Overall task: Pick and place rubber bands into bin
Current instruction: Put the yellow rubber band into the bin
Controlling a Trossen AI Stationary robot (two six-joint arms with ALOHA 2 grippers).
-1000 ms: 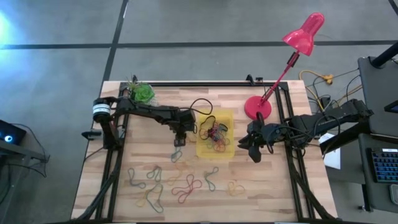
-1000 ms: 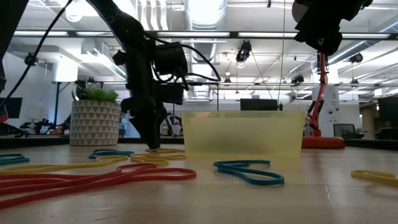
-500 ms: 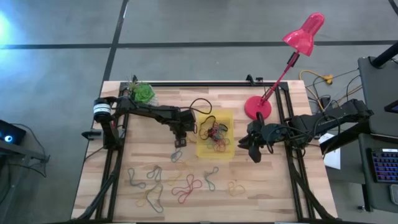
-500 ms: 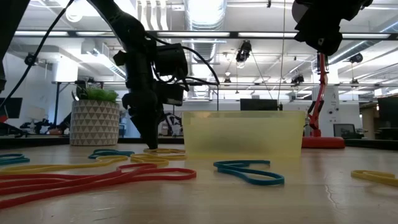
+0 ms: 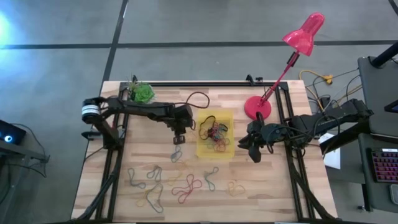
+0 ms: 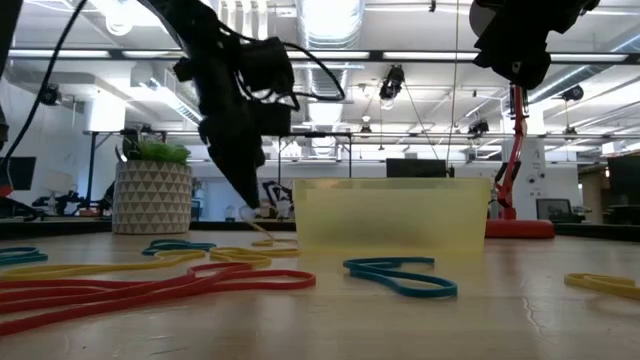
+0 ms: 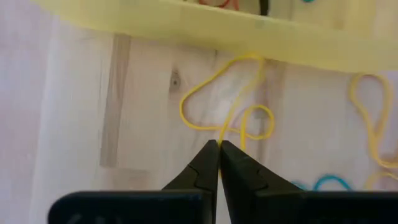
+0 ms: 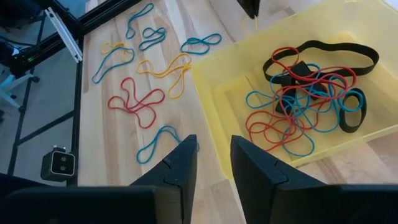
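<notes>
L gripper [image 7: 219, 147] is pinched tight on a yellow band [image 7: 227, 99], its tips just beside the bin [image 5: 216, 133] wall; the band hangs from the tips partly lifted, likely so it can clear the rim for the drop. R gripper [image 8: 211, 152] hovers on the bin's other side, fingers a little apart, holding nothing, prob. waiting. Bin holds a tangle of red, blue and black bands [image 8: 308, 93]. More bands [image 5: 180, 182] lie loose on the table [image 5: 261, 186] beyond the L gripper, away from the bin.
</notes>
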